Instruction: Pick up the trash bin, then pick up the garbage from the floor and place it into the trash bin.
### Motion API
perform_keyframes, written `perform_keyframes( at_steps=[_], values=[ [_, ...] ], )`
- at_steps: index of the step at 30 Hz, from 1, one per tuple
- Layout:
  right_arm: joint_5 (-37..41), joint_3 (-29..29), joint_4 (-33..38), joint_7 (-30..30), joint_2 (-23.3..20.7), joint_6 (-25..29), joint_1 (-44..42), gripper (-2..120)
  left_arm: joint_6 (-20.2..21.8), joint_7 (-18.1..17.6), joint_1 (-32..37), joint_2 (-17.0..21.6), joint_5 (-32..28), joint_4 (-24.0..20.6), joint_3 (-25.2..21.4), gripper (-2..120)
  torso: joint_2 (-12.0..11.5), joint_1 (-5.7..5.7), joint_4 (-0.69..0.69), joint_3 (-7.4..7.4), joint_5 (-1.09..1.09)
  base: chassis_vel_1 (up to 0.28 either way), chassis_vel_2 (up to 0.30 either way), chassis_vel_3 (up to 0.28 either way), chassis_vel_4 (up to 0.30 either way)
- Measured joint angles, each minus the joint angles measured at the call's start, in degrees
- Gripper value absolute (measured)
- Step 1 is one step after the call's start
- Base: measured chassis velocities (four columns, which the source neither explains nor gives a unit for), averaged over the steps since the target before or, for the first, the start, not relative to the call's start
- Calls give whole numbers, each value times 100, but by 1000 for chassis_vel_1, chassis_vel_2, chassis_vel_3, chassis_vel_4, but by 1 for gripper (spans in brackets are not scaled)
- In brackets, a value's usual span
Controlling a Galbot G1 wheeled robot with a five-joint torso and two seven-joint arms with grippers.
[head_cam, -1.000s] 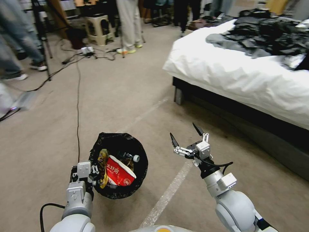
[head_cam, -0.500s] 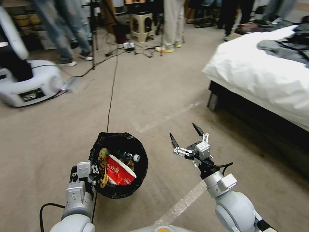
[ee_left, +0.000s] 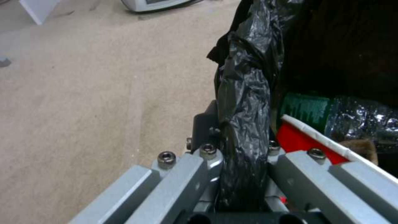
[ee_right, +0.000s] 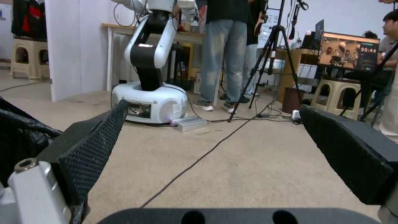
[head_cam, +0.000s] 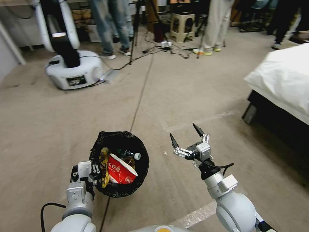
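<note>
Behind left claw [head_cam: 93, 170], trash bin [head_cam: 142, 170] rim partly hidden

Grey-white arms, black cables, black-tipped right tool [head_cam: 186, 135].

Red-and-white packet [head_cam: 120, 170] inside the trash bin [head_cam: 141, 174], white Chinese characters printed on its red face with a round emblem beneath, exact characters not readable, monitor [ee_right: 348, 51] in the room behind, timer digits 00:44 at its upper corner

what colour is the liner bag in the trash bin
Black; the bag folded over the trash bin rim shows best in the head view.
</note>
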Motion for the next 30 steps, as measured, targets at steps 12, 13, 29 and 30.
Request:
perform_keyframes(
  at_steps=[12,13,29,30],
  values=[
    [-9,-21,-3,-26,15,5,-1,100,6,-6,-20,16,-4,-46,-6,2,0,0,-2,0,0,0,0,0,0],
    [-13,-23,-11,-28,19,8,-2,100,13,-9,-29,18,-13,-51,-10,2,0,0,-2,0,0,0,0,0,0],
    [-80,-13,-70,-54,81,59,-57,100,570,-270,-501,71,-869,-201,-518,2,0,0,-1,0,-1,0,0,0,0],
    [-80,-13,-70,-54,81,59,-57,100,570,-270,-501,71,-869,-201,-518,2,0,0,-1,0,-1,0,0,0,0]
  ],
)
